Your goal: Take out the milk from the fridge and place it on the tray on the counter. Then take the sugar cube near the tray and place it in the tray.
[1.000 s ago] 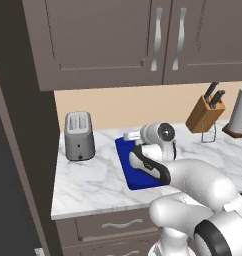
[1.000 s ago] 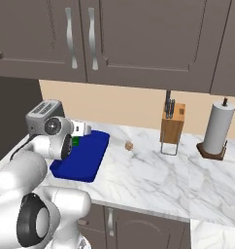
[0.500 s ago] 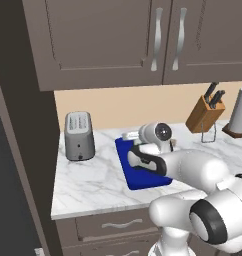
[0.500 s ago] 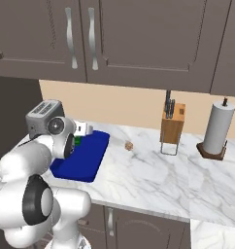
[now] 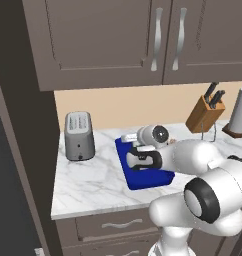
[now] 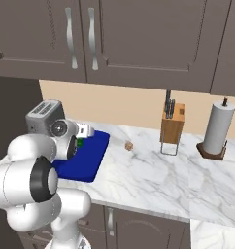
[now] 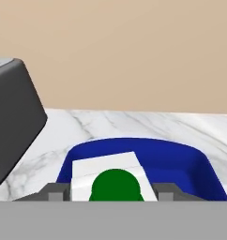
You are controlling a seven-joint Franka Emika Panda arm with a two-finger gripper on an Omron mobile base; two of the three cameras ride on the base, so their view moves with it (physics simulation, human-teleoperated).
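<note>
Milk: white carton, green cap facing the hand camera, seen at bottom centre of the hand view. Held between the two fingertips of the gripper, pinched on its left and right sides. Long axis ran along the gripper's line of sight, cap end toward the hand; whether that meant upright or tipped could not be told.

Tray: dark blue, raised rim curving behind and around the carton at lower centre of the hand view, so the carton sat over or within it. Judged: carton kept in the grip for setting down there.

Toaster: grey, left of centre in the left base view, just beside the tray.

Sugar cube: tan, on the counter, centre of the right base view, near the tray's right rim and apart from it; untouched.
</note>
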